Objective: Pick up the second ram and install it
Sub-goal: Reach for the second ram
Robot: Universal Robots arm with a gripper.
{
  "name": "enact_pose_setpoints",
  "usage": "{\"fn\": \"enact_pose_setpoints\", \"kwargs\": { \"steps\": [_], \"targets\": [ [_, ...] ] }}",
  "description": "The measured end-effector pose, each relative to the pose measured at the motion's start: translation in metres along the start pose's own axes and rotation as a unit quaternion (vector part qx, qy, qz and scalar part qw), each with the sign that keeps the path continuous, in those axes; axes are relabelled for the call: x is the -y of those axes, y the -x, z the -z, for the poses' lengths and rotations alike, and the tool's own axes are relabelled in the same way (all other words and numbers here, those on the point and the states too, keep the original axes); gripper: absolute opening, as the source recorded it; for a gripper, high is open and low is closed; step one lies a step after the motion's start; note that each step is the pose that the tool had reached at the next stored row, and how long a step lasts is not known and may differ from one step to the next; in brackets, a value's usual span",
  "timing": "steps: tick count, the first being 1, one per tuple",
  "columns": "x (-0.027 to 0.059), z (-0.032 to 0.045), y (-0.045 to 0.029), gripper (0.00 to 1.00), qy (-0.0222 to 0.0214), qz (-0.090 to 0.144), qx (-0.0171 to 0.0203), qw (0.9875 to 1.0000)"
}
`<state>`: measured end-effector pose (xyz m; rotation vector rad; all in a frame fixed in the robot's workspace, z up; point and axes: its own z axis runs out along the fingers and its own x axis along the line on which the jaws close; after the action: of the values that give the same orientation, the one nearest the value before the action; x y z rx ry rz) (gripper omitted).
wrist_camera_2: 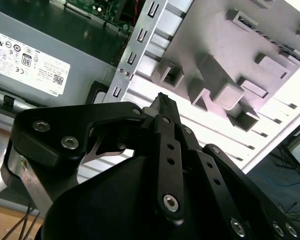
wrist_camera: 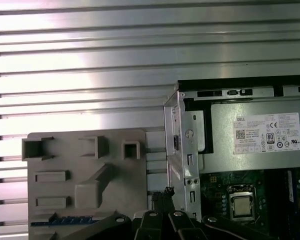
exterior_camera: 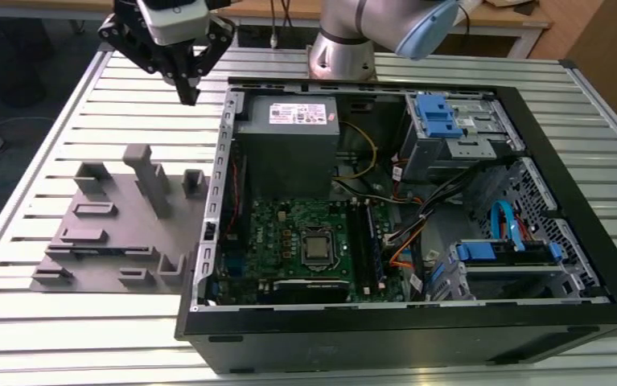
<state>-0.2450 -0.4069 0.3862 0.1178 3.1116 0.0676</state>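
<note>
Tool (exterior_camera: 188, 97) hovers closed and empty, far side between fixture (exterior_camera: 125, 219) and case (exterior_camera: 394, 344), ram (wrist_camera: 60, 220) seemingly slotted in the fixture: pick-up stage, needing jaws opened squarely over it.

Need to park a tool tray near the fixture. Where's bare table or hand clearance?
Free: slatted table between the grey fixture plate and the robot base, under the gripper; also the strip below the plate in the exterior view. Crowded: inside the PC case, and the narrow gap between it and the plate.
</note>
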Motion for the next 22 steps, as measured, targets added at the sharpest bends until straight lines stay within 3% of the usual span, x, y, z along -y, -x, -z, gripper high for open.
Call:
{"fn": "enact_pose_setpoints", "kwargs": {
  "steps": [5, 22],
  "targets": [
    [0.0083, -0.001, -0.0084, 0.07, 0.0, 0.0, 0.0, 1.0],
    [0.0422, -0.0044, -0.0512, 0.07, 0.0, 0.0, 0.0, 1.0]
  ]
}}
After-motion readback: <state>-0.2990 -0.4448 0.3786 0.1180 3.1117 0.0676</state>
